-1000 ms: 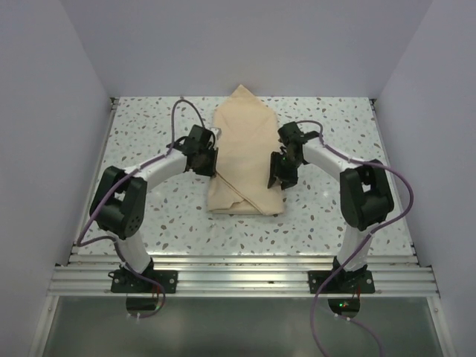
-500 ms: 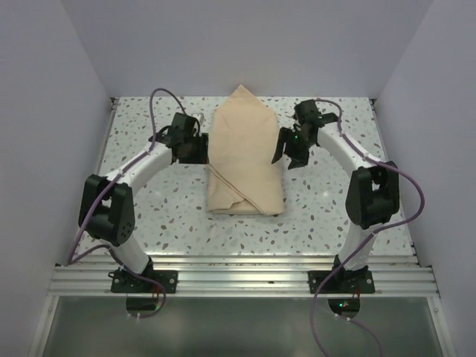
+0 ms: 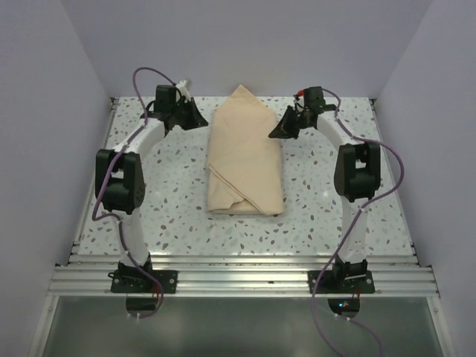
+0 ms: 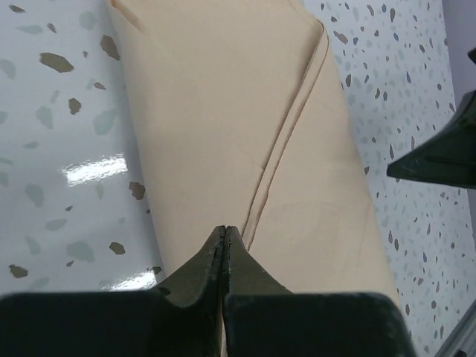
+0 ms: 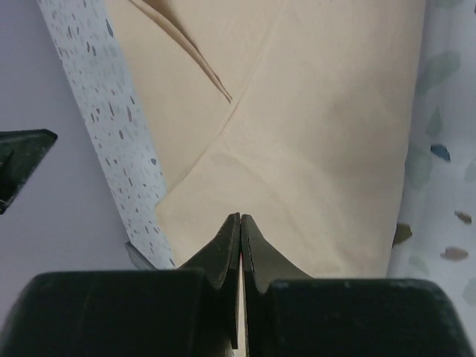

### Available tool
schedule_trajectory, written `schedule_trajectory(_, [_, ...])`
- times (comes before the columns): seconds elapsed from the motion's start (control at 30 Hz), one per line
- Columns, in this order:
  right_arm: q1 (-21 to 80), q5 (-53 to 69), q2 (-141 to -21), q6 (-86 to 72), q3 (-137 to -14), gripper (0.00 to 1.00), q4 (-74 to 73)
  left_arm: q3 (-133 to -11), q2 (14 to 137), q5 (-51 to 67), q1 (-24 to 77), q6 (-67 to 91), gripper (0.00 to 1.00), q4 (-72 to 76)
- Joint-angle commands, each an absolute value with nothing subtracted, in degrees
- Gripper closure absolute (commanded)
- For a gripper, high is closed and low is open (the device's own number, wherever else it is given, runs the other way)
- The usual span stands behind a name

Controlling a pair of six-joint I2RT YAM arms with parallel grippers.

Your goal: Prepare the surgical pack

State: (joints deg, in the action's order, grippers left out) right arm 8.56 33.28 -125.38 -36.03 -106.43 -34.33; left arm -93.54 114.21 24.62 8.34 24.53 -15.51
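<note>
The surgical pack (image 3: 244, 160) lies mid-table as a folded tan-beige wrap bundle, with a pointed flap toward the back wall. Whatever is inside it is hidden. My left gripper (image 3: 202, 123) hangs just off the pack's back-left edge, shut and empty. In the left wrist view its tips (image 4: 224, 229) meet above the wrap (image 4: 245, 111), next to a fold seam. My right gripper (image 3: 273, 135) is at the pack's back-right edge, also shut and empty. Its tips (image 5: 240, 217) hover over the wrap (image 5: 312, 111).
The speckled white table (image 3: 149, 208) is walled in at the left, right and back. An aluminium rail (image 3: 238, 279) runs along the near edge by the arm bases. The right gripper's dark tip (image 4: 446, 152) shows in the left wrist view.
Both arms swung from the pack's sides toward the back of the table. Both sets of jaws opened wide on the way, then closed with nothing in them.
</note>
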Motion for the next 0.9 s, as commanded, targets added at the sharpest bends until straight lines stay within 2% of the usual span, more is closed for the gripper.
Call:
schedule_trajectory(0.0, [7.2, 41.1, -130.0, -40.5, -111.5, 1.00, -24.4, -94.6, 117.9, 35.8, 8.6, 29.2, 1.00, -6.2])
schedule_trajectory(0.13, [6.1, 44.7, -135.1, -48.4, -111.7, 1.00, -15.5, -93.5, 123.0, 41.5, 8.8, 32.9, 1.00, 3.3])
schedule_trajectory(0.27, [5.9, 46.0, -139.3, -52.4, -109.8, 1.00, -8.6, -94.6, 127.3, 40.3, 8.8, 33.1, 1.00, 4.0])
schedule_trajectory(0.37, [5.7, 44.5, -141.8, -52.7, -109.6, 1.00, -8.0, -95.3, 129.7, 37.0, 8.7, 32.0, 1.00, 2.6])
schedule_trajectory(0.67, [5.4, 35.6, -145.4, -48.4, -112.6, 1.00, -19.2, -101.2, 137.4, 23.4, 8.7, 29.6, 1.00, -9.1])
schedule_trajectory(0.87, [4.7, 38.4, -143.1, -51.8, -112.9, 1.00, -12.5, -101.4, 132.8, 25.0, 8.6, 30.5, 1.00, -5.8])
